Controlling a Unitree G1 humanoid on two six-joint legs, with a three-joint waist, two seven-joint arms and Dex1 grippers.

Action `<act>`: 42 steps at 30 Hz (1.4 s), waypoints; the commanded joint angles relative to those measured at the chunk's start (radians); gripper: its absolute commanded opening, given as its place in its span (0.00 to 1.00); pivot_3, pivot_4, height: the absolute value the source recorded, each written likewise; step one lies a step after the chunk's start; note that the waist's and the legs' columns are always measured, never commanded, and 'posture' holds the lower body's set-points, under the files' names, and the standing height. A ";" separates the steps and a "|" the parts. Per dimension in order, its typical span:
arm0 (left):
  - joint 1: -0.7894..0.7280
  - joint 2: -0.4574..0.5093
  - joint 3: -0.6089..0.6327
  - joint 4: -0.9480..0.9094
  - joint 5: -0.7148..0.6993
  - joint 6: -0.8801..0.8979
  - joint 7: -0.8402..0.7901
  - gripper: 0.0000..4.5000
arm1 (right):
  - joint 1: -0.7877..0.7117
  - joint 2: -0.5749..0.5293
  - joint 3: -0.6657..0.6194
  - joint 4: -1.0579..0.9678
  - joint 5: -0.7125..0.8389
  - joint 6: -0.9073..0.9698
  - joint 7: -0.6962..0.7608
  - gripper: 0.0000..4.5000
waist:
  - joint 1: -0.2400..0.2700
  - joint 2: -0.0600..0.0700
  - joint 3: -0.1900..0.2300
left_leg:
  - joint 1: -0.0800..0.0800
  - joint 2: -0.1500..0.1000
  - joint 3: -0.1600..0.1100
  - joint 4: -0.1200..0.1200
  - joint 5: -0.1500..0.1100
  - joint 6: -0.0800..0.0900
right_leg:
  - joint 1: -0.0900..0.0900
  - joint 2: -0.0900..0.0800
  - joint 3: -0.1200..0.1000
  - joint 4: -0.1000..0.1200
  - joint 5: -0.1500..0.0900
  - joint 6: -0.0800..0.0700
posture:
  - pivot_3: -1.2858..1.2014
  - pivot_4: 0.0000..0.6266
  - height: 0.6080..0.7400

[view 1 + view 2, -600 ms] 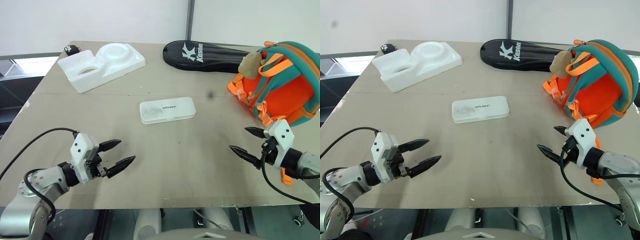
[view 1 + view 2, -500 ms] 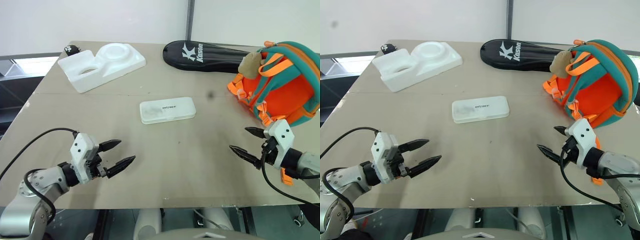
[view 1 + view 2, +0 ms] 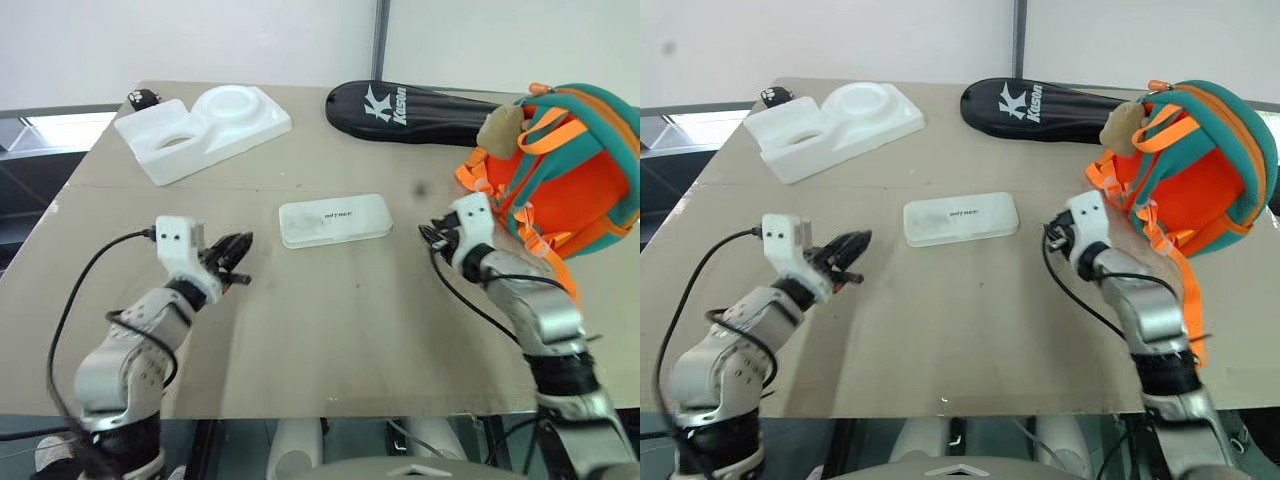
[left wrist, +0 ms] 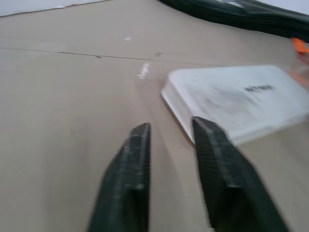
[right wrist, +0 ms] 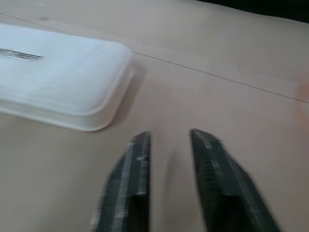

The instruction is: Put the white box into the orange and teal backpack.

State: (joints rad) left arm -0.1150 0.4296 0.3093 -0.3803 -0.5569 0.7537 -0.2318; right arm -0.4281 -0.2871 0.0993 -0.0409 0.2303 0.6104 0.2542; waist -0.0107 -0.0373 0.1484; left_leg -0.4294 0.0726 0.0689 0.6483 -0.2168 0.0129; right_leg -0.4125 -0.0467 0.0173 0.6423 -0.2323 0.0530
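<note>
The white box (image 3: 335, 220) lies flat in the middle of the table, lid up, with small dark lettering. The orange and teal backpack (image 3: 572, 178) stands at the right with a tan plush toy (image 3: 498, 128) on it. My left gripper (image 3: 238, 258) hovers just left of the box, slightly open and empty; the left wrist view has the box (image 4: 241, 96) close ahead of its fingertips (image 4: 141, 133). Between box and backpack, just right of the box, my right gripper (image 3: 432, 238) is slightly open too, holding nothing. The box corner (image 5: 53, 72) sits near it in the right wrist view.
A chunky white foam tray (image 3: 205, 125) lies at the back left with a small black object (image 3: 143, 98) behind it. A long black racket bag (image 3: 420, 105) lies along the back edge. Bare tabletop (image 3: 330, 330) stretches in front of the box.
Both arms have moved from near the front edge up to either side of the box. Both grippers, wide open before, have partly closed.
</note>
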 commanded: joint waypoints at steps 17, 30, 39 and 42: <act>-0.147 0.142 -0.313 0.237 0.234 -0.201 -0.345 0.01 | -0.164 0.118 0.052 0.391 -0.055 -0.311 0.363 0.01 | -0.002 0.002 0.001 | -0.002 0.001 0.002 -0.004 0.000 -0.001 | -0.002 -0.001 0.000 -0.001 0.000 0.000 | 0.52 0.24 1.00; 0.127 0.210 -0.242 -0.011 0.209 -0.140 -0.377 0.01 | 0.284 -0.063 0.025 -0.335 -0.011 0.042 0.279 0.01 | -0.003 0.003 0.000 | 0.006 0.001 0.003 -0.004 0.000 -0.001 | 0.001 -0.002 0.000 0.000 -0.002 -0.005 | 0.52 0.24 1.00; 0.131 0.265 -0.084 0.069 0.121 -0.083 -0.426 0.30 | 0.234 -0.125 -0.020 -0.331 0.000 0.049 0.294 0.00 | -0.004 0.003 0.000 | 0.007 0.001 0.005 -0.007 0.000 -0.001 | 0.000 -0.001 0.003 0.000 -0.002 -0.006 | 0.52 0.24 1.00; 0.167 0.287 0.012 0.034 0.008 0.015 -0.477 0.63 | 0.190 -0.147 -0.021 -0.301 -0.002 0.035 0.313 0.00 | -0.004 0.003 0.000 | 0.007 0.001 0.006 -0.007 0.000 -0.001 | 0.000 -0.001 0.003 0.000 -0.002 -0.005 | 0.52 0.24 1.00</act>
State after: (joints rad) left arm 0.0381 0.6964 0.2617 -0.3064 -0.4828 0.7211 -0.6769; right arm -0.2187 -0.4250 0.0964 -0.3315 0.2155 0.6672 0.5519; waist -0.0151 -0.0345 0.1486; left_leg -0.4221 0.0737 0.0745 0.6414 -0.2171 0.0120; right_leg -0.4124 -0.0482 0.0199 0.6419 -0.2347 0.0476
